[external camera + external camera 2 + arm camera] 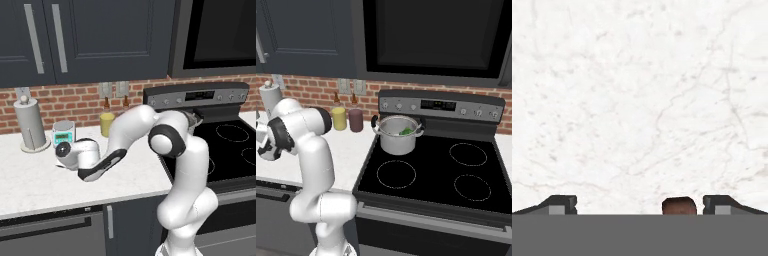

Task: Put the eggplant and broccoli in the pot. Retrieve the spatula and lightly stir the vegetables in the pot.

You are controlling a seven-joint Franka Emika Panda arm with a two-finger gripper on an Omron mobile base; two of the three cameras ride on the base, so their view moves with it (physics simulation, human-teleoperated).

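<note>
With broccoli point(406, 131) sitting in the pot point(397, 135), we are hovering our wide-open, empty gripper point(639, 206) over the spatula handle point(679, 205) at six o'clock.

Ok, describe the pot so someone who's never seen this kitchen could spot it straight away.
Find the black stove under the dark microwave. The pot stands on its back-left burner, with something green inside. Unlike the yellow jar and maroon jar on the counter beside it, it is shiny steel with side handles.
</note>
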